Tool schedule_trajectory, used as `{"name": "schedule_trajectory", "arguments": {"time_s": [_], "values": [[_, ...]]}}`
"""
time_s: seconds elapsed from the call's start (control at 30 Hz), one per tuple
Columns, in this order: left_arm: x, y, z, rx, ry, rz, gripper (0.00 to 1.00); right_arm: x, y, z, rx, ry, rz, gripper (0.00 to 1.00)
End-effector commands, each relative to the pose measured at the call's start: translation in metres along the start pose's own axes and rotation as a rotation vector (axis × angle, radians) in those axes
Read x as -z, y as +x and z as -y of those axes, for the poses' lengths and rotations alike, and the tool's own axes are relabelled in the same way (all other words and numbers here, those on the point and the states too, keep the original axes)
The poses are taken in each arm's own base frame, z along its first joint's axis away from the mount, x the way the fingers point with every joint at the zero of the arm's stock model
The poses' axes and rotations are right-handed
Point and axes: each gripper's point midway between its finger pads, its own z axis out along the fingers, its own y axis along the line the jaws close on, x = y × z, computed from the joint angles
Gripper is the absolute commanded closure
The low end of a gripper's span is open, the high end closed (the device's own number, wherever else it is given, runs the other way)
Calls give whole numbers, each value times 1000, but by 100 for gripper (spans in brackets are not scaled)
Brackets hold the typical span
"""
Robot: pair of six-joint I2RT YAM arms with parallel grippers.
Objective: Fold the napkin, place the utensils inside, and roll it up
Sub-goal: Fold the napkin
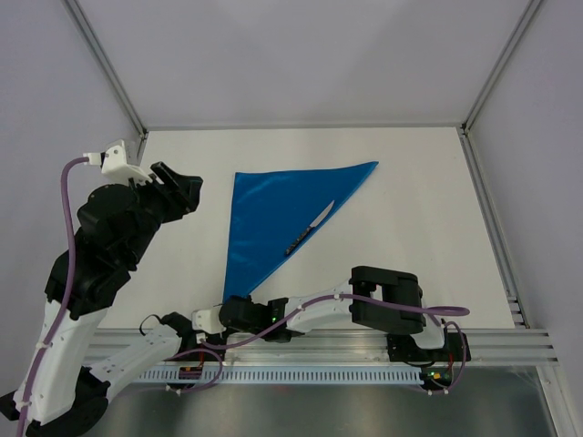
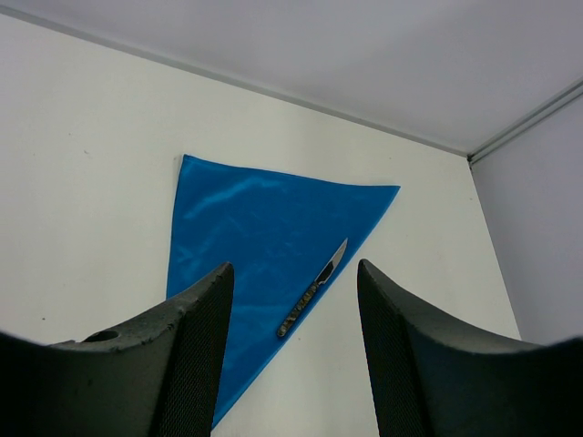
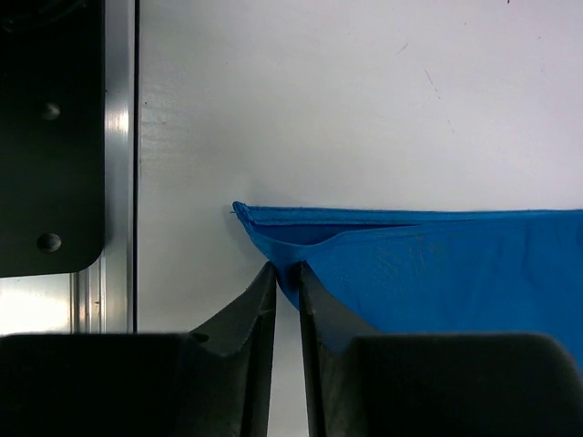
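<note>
Top external view shows the napkin [image 1: 273, 218] folded into a triangle on the tabletop [image 1: 419, 200]. A knife [image 1: 310, 229] lies along its right slanted edge. The right end effector [image 1: 239, 312] is at the near corner, its grip unclear from here.

Left wrist view shows the left end effector [image 2: 293, 269] with fingers apart, clear of the cloth.

Right wrist view alone shows fingers clamped on the napkin's corner; the rest of the cloth is cut off.

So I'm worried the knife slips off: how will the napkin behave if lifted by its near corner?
Probably floppy: the napkin lies flat, and its thin layers gape at the corner by the right gripper. Its sheen suggests slick fabric, so the knife, loose near the long edge, could well slide off.
</note>
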Motion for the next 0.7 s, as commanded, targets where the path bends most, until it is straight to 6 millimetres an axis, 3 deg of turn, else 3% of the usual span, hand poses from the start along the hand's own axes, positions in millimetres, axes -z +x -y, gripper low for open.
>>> {"name": "schedule_trajectory", "arguments": {"time_s": [0.0, 0.07, 0.33, 0.67], "values": [[-1, 2, 0, -45, 4, -13, 38, -3, -15, 12, -19, 45, 38, 80], [-3, 3, 0, -48, 3, -17, 38, -2, -16, 14, -21, 44, 35, 87], [-8, 5, 3, -58, 6, -31, 38, 5, -26, 39, -75, 54, 48, 93], [-18, 8, 11, -72, 21, -52, 38, 23, -23, 94, -217, 85, 40, 96]]}}
